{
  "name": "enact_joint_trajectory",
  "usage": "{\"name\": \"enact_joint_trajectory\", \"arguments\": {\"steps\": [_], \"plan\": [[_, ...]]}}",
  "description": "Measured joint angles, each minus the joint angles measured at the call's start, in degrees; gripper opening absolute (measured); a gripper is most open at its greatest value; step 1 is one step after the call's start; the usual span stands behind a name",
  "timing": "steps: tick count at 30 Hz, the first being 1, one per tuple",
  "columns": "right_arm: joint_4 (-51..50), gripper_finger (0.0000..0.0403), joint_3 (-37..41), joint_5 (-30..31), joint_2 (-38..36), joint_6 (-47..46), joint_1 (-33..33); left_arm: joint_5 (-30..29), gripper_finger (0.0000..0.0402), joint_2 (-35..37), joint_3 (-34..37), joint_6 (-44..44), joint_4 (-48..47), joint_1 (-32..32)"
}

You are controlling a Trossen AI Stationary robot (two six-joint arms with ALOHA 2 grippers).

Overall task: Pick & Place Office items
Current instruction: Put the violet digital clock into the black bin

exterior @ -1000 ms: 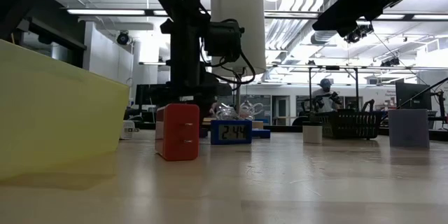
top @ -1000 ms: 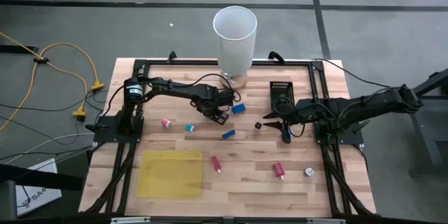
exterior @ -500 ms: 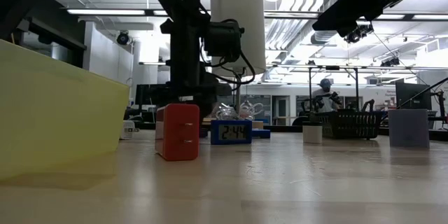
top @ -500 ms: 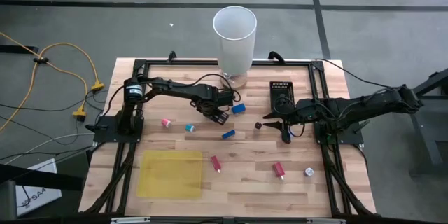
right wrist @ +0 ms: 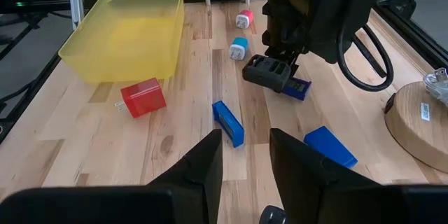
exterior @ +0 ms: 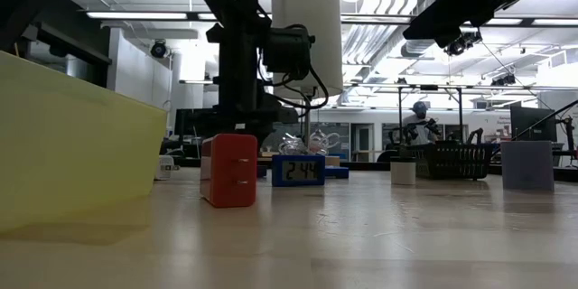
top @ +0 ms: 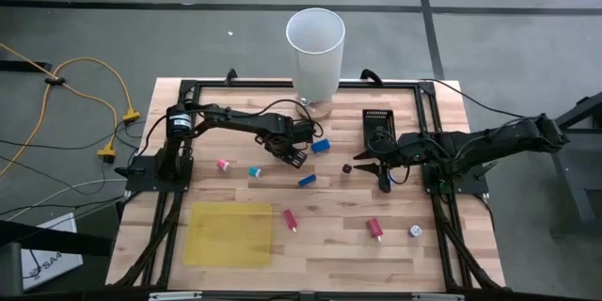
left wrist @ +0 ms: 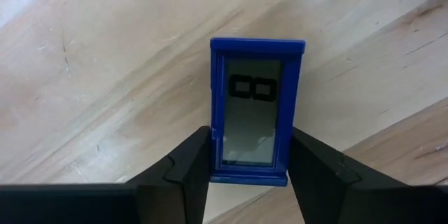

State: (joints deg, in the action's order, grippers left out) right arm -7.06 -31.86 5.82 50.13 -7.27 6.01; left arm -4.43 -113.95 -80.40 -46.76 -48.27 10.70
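My left gripper [top: 296,155] points down at mid-table and is shut on a small blue office item with a grey display [left wrist: 255,115], which lies flat on the wood. Loose office items lie around it: a pink one [top: 224,164], a teal one [top: 254,171], two blue ones [top: 308,181] [top: 321,145], a dark one [top: 346,167], two red ones [top: 290,219] [top: 374,229] and a whitish round one [top: 414,231]. My right gripper [top: 369,165] hovers open right of centre, above the table, with nothing between its fingers [right wrist: 213,154]. My left gripper pinches the blue display piece by its two long sides [left wrist: 217,161], near one end, between its two fingers [left wrist: 189,171]. The fingers come from above, pointing down, and lie across the piece. The piece lies flat on the table, display up.
A tall white cylinder [top: 316,52] stands on a wooden base at the far edge. A black tray [top: 378,127] lies behind my right gripper. A yellow tray [top: 229,233] sits near the front left. A black frame [top: 188,85] borders the tabletop.
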Motion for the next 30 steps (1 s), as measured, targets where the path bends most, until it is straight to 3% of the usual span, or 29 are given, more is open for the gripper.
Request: {"name": "enact_joint_trajectory", "arguments": {"steps": [23, 30], "plan": [[0.0, 0.0106, 0.0, 0.0, 0.0, 0.0, 0.0, 0.5, 0.0159, 0.3, 0.1, -0.9, -0.8, 0.0], [0.0, 0.0106, 0.0, 0.0, 0.0, 0.0, 0.0, 0.6, 0.0159, 4.2, 0.1, -0.2, -0.7, 0.0]]}}
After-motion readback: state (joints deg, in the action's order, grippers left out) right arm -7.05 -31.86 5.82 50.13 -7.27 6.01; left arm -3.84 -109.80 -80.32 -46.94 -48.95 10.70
